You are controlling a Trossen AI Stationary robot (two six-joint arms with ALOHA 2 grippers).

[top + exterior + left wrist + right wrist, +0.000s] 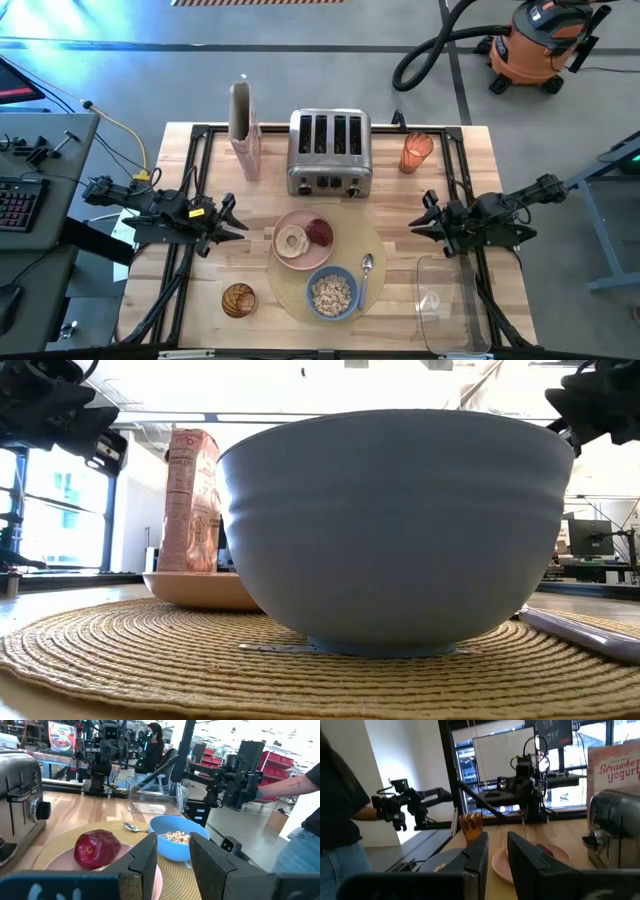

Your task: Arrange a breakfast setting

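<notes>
From above we see the pink plate [300,240] and cereal bowl [332,293] on the round placemat [372,240], midway between empty end effectors; the left wrist view shows the left end effector [172,851] spread; the right wrist view shows the right end effector [497,849] spread.

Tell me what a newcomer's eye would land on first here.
The finished-looking setting at the table's front middle: a round tan placemat carrying a pink plate with a bagel half and a red fruit, a blue bowl of cereal and a spoon. Behind it stands a steel toaster. The left gripper and right gripper flank it, both slightly open and empty.
</notes>
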